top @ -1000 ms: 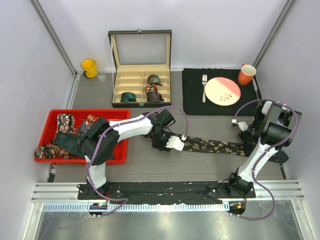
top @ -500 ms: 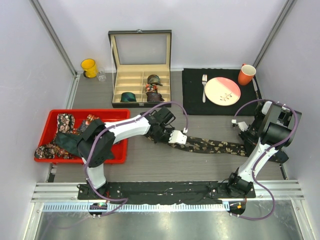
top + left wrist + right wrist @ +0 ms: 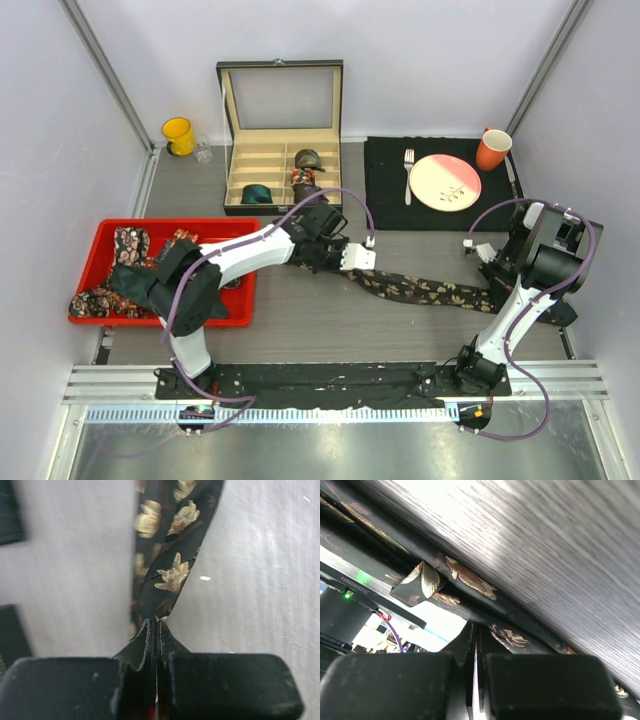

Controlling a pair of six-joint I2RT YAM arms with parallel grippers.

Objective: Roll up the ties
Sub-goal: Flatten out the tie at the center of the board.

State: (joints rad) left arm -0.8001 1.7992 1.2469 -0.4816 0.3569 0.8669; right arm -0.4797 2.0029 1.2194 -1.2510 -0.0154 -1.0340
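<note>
The left gripper point(image 3: 156, 628) has pulled back toward the box point(image 3: 280, 100), clamped on one end of the tie point(image 3: 420, 291); the right gripper point(image 3: 474, 630) pinches the tie short of its far end. The tie spans the table point(image 3: 300, 325) between them, tray point(image 3: 165, 226) to the left, mat point(image 3: 385, 212) just behind.

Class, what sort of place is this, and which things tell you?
Likely a robotics lab cell, staged with household props: two robot arms bolted to a grey wooden table, white enclosure walls, a red plastic bin of patterned ties.
</note>
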